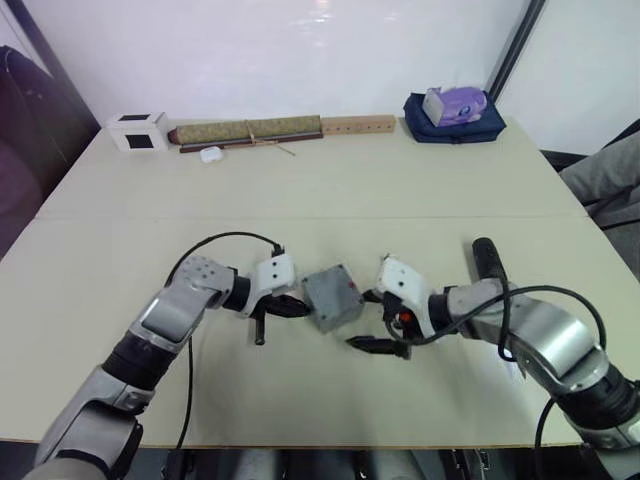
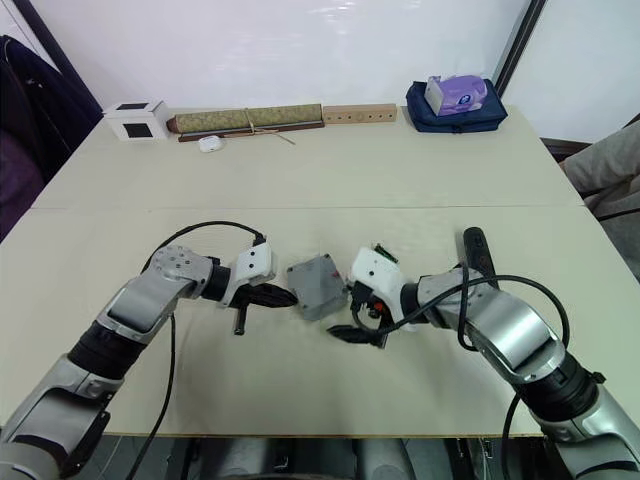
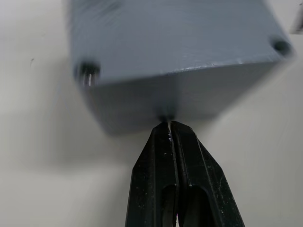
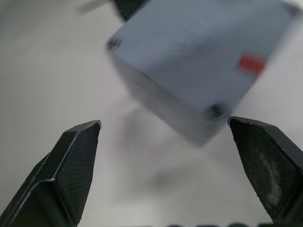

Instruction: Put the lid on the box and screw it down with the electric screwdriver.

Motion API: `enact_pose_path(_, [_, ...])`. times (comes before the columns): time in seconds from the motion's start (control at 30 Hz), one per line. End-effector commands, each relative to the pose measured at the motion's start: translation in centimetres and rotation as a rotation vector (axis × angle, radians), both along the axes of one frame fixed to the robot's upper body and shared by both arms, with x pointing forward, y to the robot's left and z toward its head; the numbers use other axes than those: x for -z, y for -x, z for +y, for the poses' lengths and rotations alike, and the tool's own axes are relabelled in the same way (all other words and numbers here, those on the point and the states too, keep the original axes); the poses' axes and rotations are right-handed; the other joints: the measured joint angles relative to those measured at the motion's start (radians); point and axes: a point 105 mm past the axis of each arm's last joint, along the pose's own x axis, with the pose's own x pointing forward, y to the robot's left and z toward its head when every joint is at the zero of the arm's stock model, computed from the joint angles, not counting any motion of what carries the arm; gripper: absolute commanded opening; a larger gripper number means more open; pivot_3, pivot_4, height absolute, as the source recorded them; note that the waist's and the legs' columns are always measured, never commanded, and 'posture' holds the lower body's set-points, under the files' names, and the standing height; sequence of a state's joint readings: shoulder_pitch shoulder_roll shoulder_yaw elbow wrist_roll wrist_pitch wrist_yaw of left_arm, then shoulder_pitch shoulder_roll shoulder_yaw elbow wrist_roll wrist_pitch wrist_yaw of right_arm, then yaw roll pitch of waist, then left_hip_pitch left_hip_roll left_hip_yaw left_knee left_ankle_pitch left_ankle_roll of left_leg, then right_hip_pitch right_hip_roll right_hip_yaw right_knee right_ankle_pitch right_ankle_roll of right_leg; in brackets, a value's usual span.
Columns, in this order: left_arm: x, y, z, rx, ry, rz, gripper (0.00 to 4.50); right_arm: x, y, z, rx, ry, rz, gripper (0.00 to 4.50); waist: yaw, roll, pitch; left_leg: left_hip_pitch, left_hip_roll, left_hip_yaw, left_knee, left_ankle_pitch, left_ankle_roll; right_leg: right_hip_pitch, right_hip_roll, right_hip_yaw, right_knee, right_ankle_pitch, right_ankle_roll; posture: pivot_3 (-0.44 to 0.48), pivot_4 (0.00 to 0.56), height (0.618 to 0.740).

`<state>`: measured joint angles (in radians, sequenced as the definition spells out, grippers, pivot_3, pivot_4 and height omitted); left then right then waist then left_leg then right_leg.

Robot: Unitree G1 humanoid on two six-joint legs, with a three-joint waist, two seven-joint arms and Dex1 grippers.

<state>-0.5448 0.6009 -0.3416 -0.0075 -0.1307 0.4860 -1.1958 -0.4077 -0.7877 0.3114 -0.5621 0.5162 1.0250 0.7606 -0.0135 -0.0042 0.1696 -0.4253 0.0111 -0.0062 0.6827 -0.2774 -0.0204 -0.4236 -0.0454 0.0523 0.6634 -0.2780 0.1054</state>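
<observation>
Small square grey plastic lid (image 1: 333, 295), flat face up with a tiny red mark near one edge, seated on the small grey plastic box (image 3: 156, 101) near table centre, between the two arms; seam between the two hard to make out. Recessed screw holes visible at the corners in both wrist views. Left gripper (image 3: 171, 130) at 9 o'clock of the box, fingers pressed together, tips touching the middle of its side wall, holding nothing. Right gripper (image 4: 165, 137) at 3 o'clock, spread wide, empty, just beside the box with one corner between its fingers (image 4: 78, 161). Black cylindrical electric screwdriver (image 1: 487, 258) lying at about 2 o'clock of the box, behind the right forearm, untouched. Judged light, rigid, smooth-walled: likely to slide or spin on the pale tabletop (image 1: 330, 190) under a one-sided push or bit pressure. Best hold: across two opposite flat side walls, low, clear of corner holes. Screwdriver stiff, round, liable to roll; take at mid-body.
</observation>
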Motion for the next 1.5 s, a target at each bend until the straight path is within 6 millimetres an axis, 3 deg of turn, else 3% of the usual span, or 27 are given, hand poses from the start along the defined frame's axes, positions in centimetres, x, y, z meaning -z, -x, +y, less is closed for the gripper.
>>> enact_pose_path(0.03, [-1.6,-0.8,0.1,-0.009,0.029,-0.061,0.00,-0.5,0.9,1.0,-0.032,-0.034,-0.007,4.44,0.000,0.000,0.000,0.000,0.000,0.000,0.000,0.000,0.000,0.000,0.000,0.000,0.000,0.000,0.000,0.000,0.150,0.740])
enact_pose_path(0.33, [-1.6,-0.3,0.3,0.024,0.025,-0.027,0.00,-0.7,0.8,0.7,0.025,-0.051,-0.046,4.44,0.000,0.000,0.000,0.000,0.000,0.000,0.000,0.000,0.000,0.000,0.000,0.000,0.000,0.000,0.000,0.000,0.150,0.740])
enact_pose_path(0.43, [-3.1,-1.4,2.0,-0.051,0.047,-0.035,0.00,-4.1,0.5,-0.5,0.058,-0.152,-0.215,4.44,0.001,0.000,0.000,0.000,0.000,0.000,0.000,0.000,0.000,0.000,0.000,0.000,0.000,0.000,0.000,0.000,0.150,0.740])
enact_pose_path(0.57, [-6.4,-2.8,3.9,-0.164,0.188,-0.039,0.00,-6.3,0.6,-3.4,0.160,-0.260,-0.148,4.44,0.002,-0.002,0.000,0.000,0.000,0.000,0.000,0.000,0.000,0.000,0.000,0.000,0.001,0.000,0.000,0.000,0.150,0.740])
enact_pose_path(0.7, [-8.3,-2.8,3.2,-0.147,0.287,-0.016,0.00,-10.0,-2.7,-5.3,0.314,-0.524,-0.165,4.44,-0.003,-0.003,-0.001,0.002,0.000,0.000,0.000,0.000,0.000,0.002,0.000,0.000,0.001,0.000,0.000,0.000,0.150,0.740])
enact_pose_path(0.77, [-8.9,-2.5,2.1,-0.113,0.318,-0.008,0.00,-9.7,-4.6,-5.9,0.384,-0.486,-0.206,4.44,-0.002,-0.003,-0.001,0.003,0.000,0.001,0.000,0.000,0.000,0.003,0.000,0.000,0.002,0.000,0.000,0.000,0.150,0.740])
enact_pose_path(0.87, [-9.1,-2.2,0.7,-0.072,0.324,-0.011,0.00,-7.3,-7.5,-6.5,0.462,-0.367,-0.262,4.44,-0.002,-0.003,-0.001,0.003,0.000,0.001,0.000,0.000,0.000,0.003,0.000,0.000,0.001,0.000,0.000,0.000,0.150,0.740])
enact_pose_path(1.0, [-9.2,-1.9,0.2,-0.053,0.320,-0.018,0.00,-5.9,-8.7,-6.5,0.477,-0.404,-0.240,4.44,-0.002,-0.003,-0.001,0.002,0.000,0.001,0.000,0.000,0.000,0.002,0.000,0.000,0.001,0.000,0.000,0.000,0.150,0.740])
enact_pose_path(1.13, [-9.6,-1.0,-0.3,-0.027,0.321,-0.028,0.00,-3.1,-9.1,-6.3,0.477,-0.347,-0.240,4.44,-0.002,-0.003,-0.001,0.002,0.000,0.001,0.000,0.000,0.000,0.001,0.000,0.001,0.001,0.000,0.000,0.000,0.150,0.740])
enact_pose_path(1.23, [-9.5,-0.3,-0.6,-0.015,0.317,-0.026,0.00,-1.4,-9.2,-5.9,0.468,-0.302,-0.255,3.83,-0.003,-0.003,-0.001,0.002,0.000,0.001,0.000,0.000,0.000,0.001,0.000,0.001,0.001,0.000,0.000,0.000,0.150,0.740])
enact_pose_path(1.43, [-9.0,-0.4,-0.4,-0.028,0.318,-0.013,0.00,-0.1,-9.7,-6.4,0.492,-0.258,-0.269,1.49,-0.003,-0.003,-0.001,0.002,0.000,0.001,0.000,0.000,0.000,0.001,0.000,0.001,0.002,0.000,0.000,0.000,0.150,0.740])
enact_pose_path(1.5, [-8.9,-0.5,-0.4,-0.031,0.317,-0.012,0.00,-0.1,-10.0,-6.5,0.500,-0.255,-0.276,1.49,-0.003,-0.003,-0.001,0.002,0.000,0.001,0.000,0.000,0.000,0.001,0.000,0.001,0.002,0.000,0.000,0.000,0.150,0.740])
